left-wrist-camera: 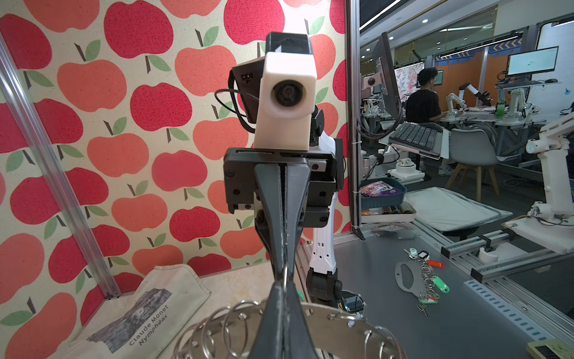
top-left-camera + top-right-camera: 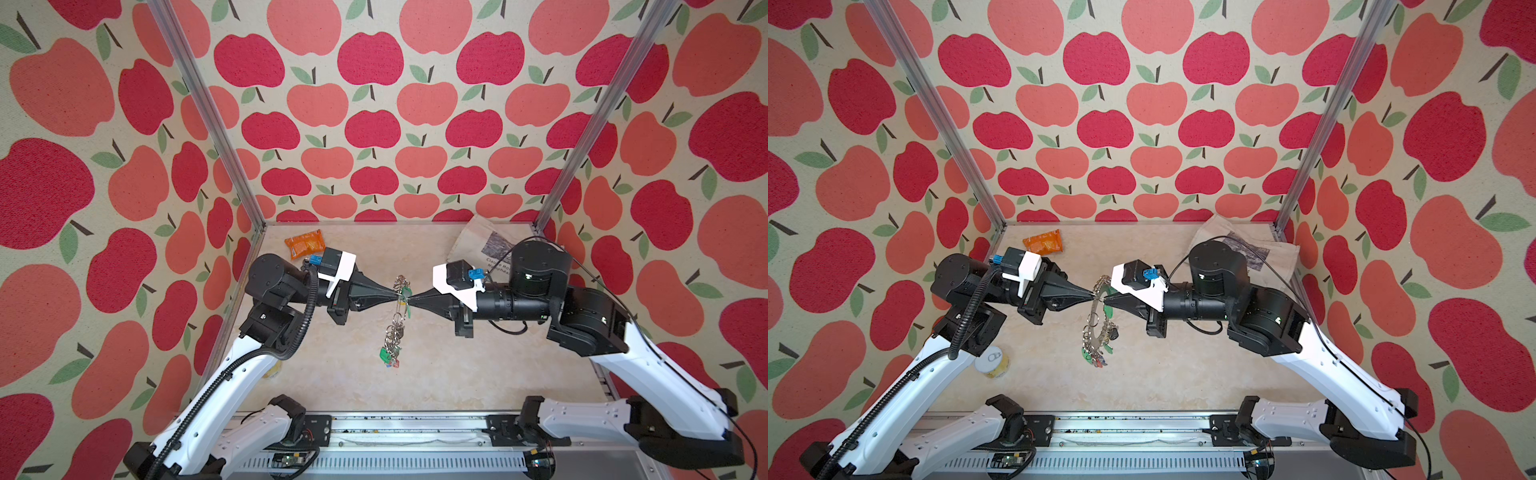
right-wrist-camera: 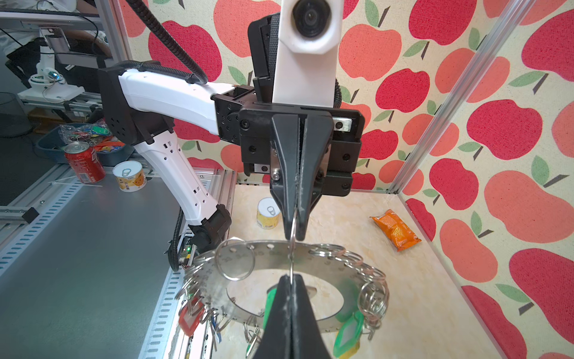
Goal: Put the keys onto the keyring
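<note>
Your left tool [image 2: 392, 294] and right tool [image 2: 414, 296] meet tip to tip, both clamped shut on one wire ring [image 3: 291, 248] at the upper rim of the keyring [image 3: 267, 255]. The keyring hangs between them, its long axis running roughly level, front to back, with tagged keys [image 2: 386, 355] hanging along its lower edge.
</note>
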Motion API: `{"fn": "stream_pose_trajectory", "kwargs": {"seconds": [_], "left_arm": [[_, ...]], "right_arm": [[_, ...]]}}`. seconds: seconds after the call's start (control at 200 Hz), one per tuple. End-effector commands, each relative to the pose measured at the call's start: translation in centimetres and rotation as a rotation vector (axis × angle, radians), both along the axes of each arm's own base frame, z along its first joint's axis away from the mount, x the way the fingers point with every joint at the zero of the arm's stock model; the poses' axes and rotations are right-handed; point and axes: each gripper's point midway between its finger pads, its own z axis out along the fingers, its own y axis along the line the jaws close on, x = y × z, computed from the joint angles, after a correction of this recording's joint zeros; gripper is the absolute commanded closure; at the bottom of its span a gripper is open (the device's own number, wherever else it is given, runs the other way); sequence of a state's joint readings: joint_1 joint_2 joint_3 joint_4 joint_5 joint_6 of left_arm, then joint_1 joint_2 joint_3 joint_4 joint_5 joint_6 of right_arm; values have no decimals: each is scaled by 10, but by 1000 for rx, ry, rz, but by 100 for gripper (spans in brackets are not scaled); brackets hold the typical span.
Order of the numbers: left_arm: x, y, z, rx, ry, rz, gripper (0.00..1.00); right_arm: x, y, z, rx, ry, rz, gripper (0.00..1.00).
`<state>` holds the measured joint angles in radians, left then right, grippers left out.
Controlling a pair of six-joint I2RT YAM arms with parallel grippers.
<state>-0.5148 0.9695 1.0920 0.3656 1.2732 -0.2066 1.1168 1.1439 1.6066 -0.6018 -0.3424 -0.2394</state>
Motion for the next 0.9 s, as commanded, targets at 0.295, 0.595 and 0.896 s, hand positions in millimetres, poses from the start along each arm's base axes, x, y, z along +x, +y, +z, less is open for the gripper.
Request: {"fn": "stream_pose_trajectory", "kwargs": {"seconds": [0.295, 0.595, 0.896], "left_arm": [[3, -5, 1, 9, -1, -5, 100], [0, -7, -3, 30, -13, -8, 100], [-7, -10, -8, 63, -24, -27, 100]], "right_arm": [[-10, -4, 31, 94, -55, 45, 100], [-6, -8, 34, 99, -65, 13, 100], [-8, -9, 37, 109, -64, 16, 100]]}}
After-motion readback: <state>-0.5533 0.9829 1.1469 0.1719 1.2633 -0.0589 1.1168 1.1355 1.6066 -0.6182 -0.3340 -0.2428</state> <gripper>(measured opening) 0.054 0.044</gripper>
